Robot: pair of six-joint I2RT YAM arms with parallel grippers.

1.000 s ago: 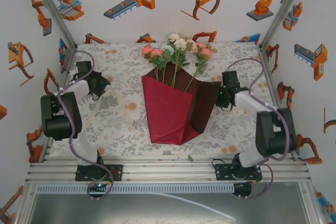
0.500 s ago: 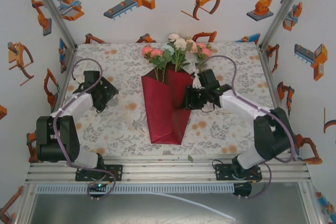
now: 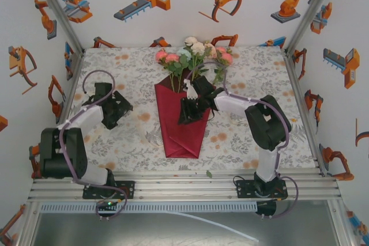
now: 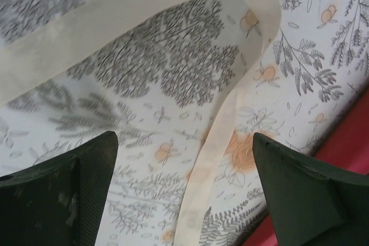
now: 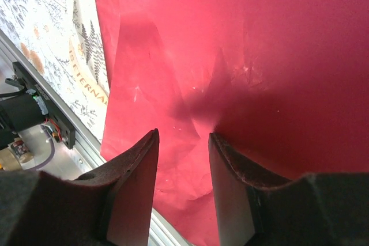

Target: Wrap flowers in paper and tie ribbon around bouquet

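Note:
The bouquet lies mid-table: pink, white and pale green flowers (image 3: 196, 56) stick out of the far end of a narrow cone of crimson paper (image 3: 180, 133). My right gripper (image 3: 185, 110) hovers over the cone's upper right part. In the right wrist view its fingers (image 5: 181, 133) stand a little apart, tips against the red paper (image 5: 259, 44), with nothing clamped between them. My left gripper (image 3: 118, 109) is left of the cone, low over the tablecloth. It is wide open (image 4: 184, 142), and the cream ribbon (image 4: 115, 15) loops on the cloth and runs down between its fingers.
An edge of the red paper (image 4: 351, 136) shows just right of the left gripper's fingers. The aluminium frame rail (image 3: 184, 185) runs along the near table edge, with a loose green leaf (image 3: 209, 173) beside it. Printed walls close in the back and both sides.
The right gripper swept left from the table's right side, folding the dark maroon flap over onto the cone. The left gripper opened wide and edged toward the cone.

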